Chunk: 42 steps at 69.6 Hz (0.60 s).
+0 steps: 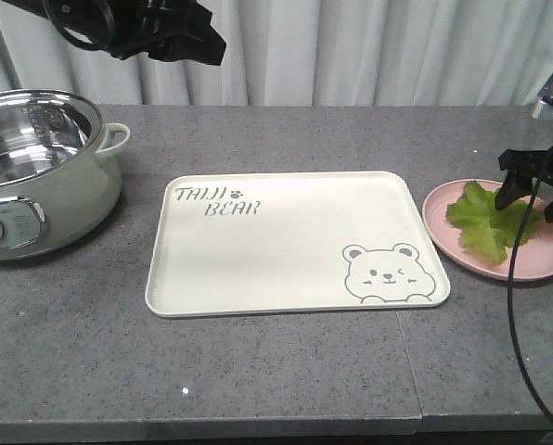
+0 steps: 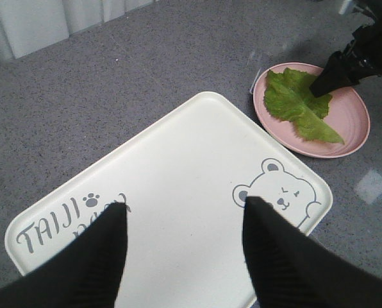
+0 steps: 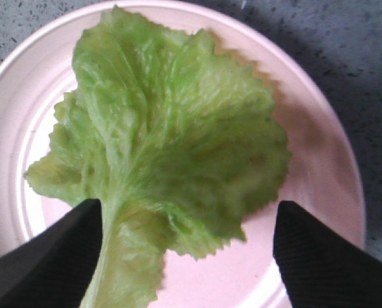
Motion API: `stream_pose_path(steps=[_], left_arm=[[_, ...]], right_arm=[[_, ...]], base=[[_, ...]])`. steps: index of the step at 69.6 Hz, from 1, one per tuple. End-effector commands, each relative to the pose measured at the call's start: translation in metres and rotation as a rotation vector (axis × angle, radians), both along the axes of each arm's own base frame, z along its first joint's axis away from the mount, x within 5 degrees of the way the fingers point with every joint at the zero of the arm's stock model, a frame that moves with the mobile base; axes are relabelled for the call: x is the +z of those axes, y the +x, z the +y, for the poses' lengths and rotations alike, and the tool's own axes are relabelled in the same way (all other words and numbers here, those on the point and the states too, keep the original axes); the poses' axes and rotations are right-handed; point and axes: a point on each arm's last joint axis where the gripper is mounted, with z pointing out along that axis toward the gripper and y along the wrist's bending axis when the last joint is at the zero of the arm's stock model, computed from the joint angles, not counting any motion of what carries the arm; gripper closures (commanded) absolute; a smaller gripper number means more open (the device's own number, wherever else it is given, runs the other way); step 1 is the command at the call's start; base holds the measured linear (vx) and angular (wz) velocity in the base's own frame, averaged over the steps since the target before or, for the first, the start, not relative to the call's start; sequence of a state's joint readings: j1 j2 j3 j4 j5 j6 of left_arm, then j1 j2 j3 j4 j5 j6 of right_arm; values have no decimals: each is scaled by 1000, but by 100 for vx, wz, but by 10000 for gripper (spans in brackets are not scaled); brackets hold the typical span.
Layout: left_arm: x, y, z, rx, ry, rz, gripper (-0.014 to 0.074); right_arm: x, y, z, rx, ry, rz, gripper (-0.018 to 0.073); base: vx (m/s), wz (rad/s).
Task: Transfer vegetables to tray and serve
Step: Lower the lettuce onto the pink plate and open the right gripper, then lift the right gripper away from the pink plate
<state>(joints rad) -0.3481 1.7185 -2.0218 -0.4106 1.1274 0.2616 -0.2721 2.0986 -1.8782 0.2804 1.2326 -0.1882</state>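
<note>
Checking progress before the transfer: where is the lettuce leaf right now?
In the front view the lettuce leaf lies on the pink plate at the far right, just right of the tray, under the open right claw.

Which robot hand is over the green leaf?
The right gripper, open above the lettuce leaf on the pink plate; the left gripper hangs over the tray.

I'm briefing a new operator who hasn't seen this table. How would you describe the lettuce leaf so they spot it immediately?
Start at the big cream tray with the bear drawing in the middle of the grey table. Just off its right edge sits a round pink plate, and the lettuce leaf lies on it. It is the only bright green, crinkly thing there.
</note>
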Motion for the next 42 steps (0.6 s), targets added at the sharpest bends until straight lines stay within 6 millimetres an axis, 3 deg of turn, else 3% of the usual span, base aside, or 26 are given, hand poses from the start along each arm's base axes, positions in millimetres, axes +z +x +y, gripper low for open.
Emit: stream_pose_path(steps=[1,15,26,42], left_arm=[[29,-17,3,6,-78,-96,199],[28,-18,3,3,-73,-89,199],[27,-18,4,3,-49,-80,199],[25,-17,6,12,-24,-83,199]], right_arm=[[52,-12,-1,-21,-49,-131,15],[80,-24,-8,-73,-167,-196,15],[82,-30,-18,-117,-193,-169,15],[75,-41,-52,-202,-117,-141,15]], base=[[0,0],[0,0],[0,0],[0,0]])
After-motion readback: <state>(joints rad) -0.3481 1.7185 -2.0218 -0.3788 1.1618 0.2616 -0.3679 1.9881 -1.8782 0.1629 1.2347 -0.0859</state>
